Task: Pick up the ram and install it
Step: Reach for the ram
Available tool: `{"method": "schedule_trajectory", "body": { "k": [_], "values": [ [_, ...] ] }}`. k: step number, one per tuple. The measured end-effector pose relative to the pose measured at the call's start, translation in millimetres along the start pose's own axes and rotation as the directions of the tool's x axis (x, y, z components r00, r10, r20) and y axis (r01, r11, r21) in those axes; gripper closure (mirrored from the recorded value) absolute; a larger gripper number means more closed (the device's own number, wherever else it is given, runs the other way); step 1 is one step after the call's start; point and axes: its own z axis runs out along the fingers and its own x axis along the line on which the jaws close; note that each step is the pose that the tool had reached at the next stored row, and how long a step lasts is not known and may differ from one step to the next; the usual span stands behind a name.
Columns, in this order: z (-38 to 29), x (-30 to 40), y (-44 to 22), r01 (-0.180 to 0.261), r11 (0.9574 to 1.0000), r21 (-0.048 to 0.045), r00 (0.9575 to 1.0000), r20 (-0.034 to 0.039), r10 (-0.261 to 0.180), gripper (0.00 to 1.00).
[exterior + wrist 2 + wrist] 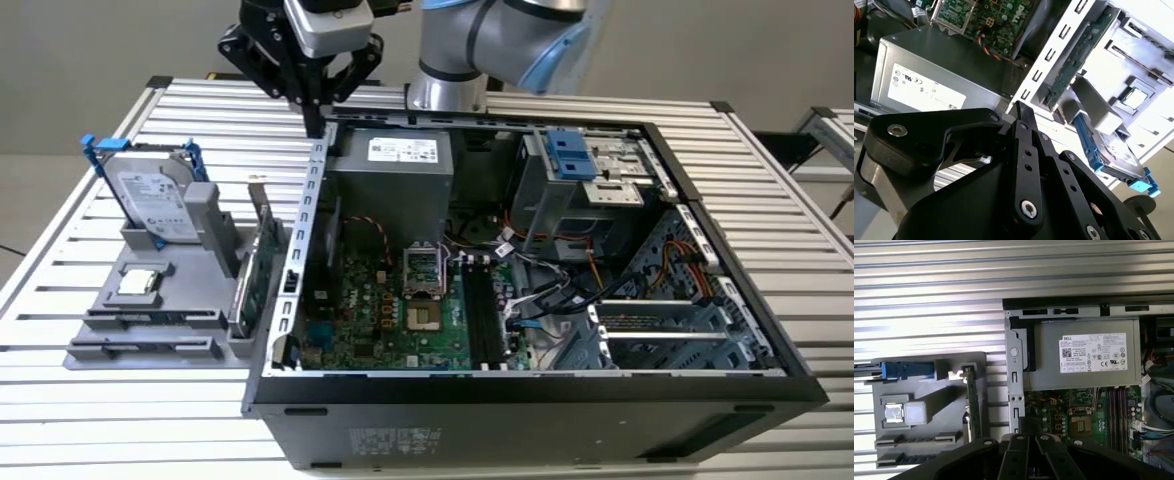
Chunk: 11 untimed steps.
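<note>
1. The gripper (316, 122) has its 2 fingers pressed together with nothing visible between them, so it holds no ram.
2. It hangs just above the side wall (304, 220) of the case (534, 400), at the end by the power supply (394, 185).
3. The ram (919, 440) is hard to pick out. I judge it to be the dark narrow strip seen edge-on in 1 of the 2 low rails of the tray (187, 300). I cannot tell which rail.
4. From the gripper, the tray lies below and outside the wall, toward the exterior view's left. The rails sit at the tray's end farthest from the gripper, past the drive (150, 205) and the green card (254, 270).
5. The slots (478, 310) lie below the gripper on the other side of the wall, inside the case, about as far along it as the rails.
6. The rails, and the ram with them, run crosswise to the wall, while the slots run along it. The ram therefore lies a quarter turn off the slots.
7. As I judge it, the pick-up has not yet begun: the gripper is well apart from the rails and touches nothing.
</note>
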Motion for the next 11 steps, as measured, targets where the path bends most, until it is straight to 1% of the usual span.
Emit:
{"method": "schedule_trajectory", "body": {
  "k": [11],
  "values": [
    [-0.3,13.5,-1.0,0.0,1.0,0.0001,1.0,0.0,0.0,1.0]
  ]
}}
